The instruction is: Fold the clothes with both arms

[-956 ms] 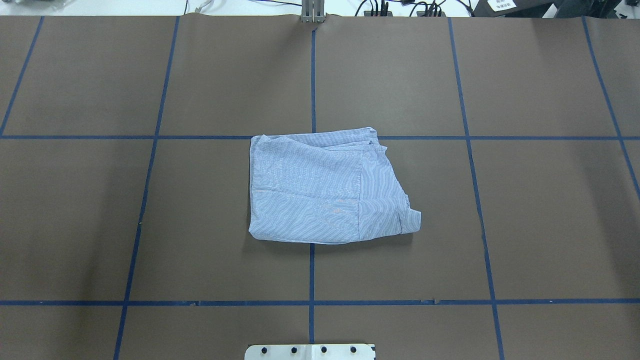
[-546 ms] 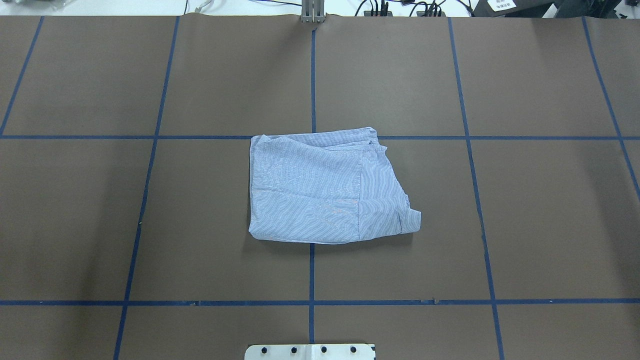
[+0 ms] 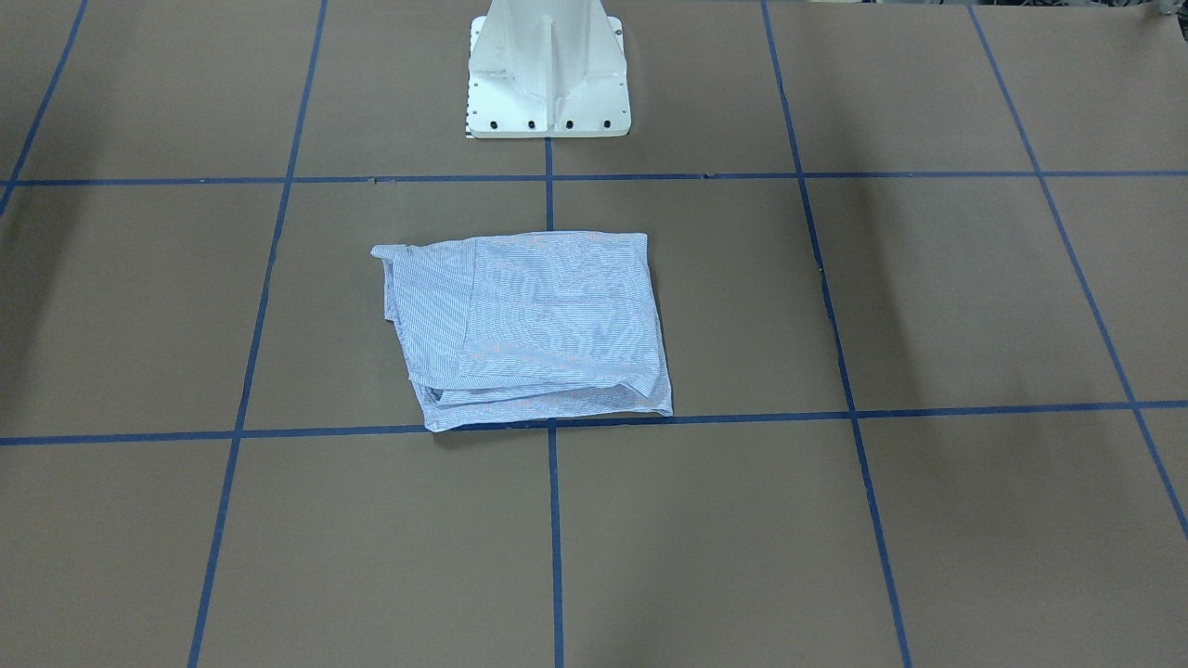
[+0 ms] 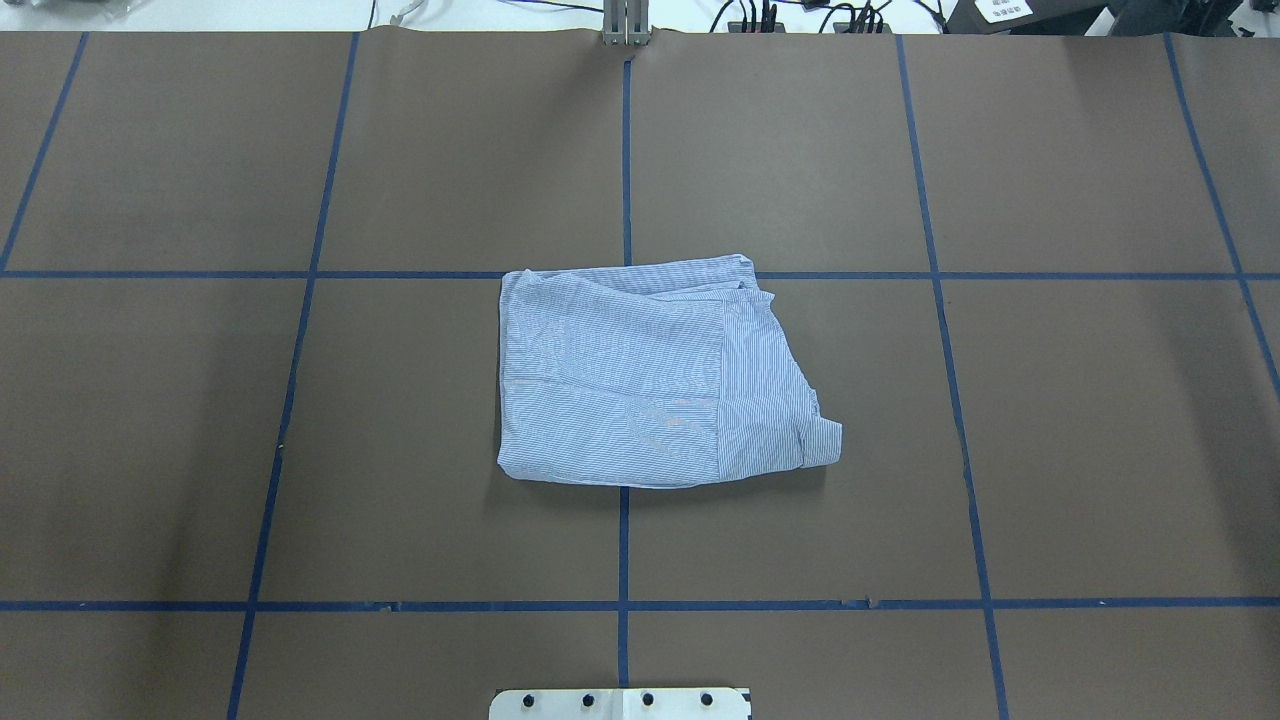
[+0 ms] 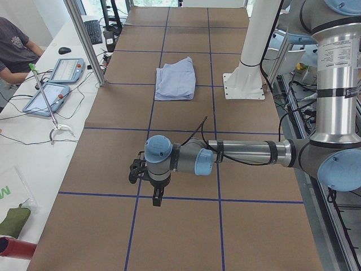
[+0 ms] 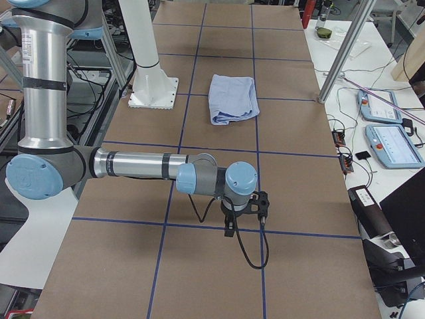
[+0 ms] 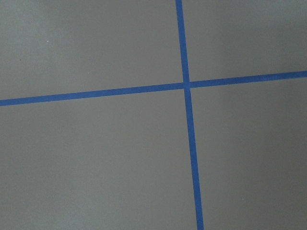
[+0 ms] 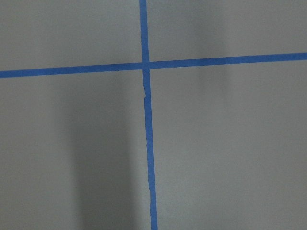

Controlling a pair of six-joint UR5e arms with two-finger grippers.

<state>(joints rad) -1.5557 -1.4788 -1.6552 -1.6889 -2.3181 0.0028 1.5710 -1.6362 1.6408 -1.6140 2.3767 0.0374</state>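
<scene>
The clothes, one light blue-and-white striped shirt (image 4: 640, 380), lie folded into a rough rectangle at the table's middle, also seen in the front-facing view (image 3: 529, 325) and both side views (image 5: 176, 79) (image 6: 232, 98). Neither gripper touches the shirt. My left gripper (image 5: 157, 199) hangs low over the table's left end, far from the shirt. My right gripper (image 6: 229, 230) hangs low over the right end. Both show only in the side views, so I cannot tell whether they are open or shut. The wrist views show just brown table cover and blue tape lines.
The white pedestal base (image 3: 548, 83) stands behind the shirt. A person (image 5: 14, 45) sits at a side desk with tablets (image 5: 62, 70) and cables. A metal post (image 6: 345, 46) rises at the table's far edge. Blue tape lines (image 4: 625, 150) grid the brown cover.
</scene>
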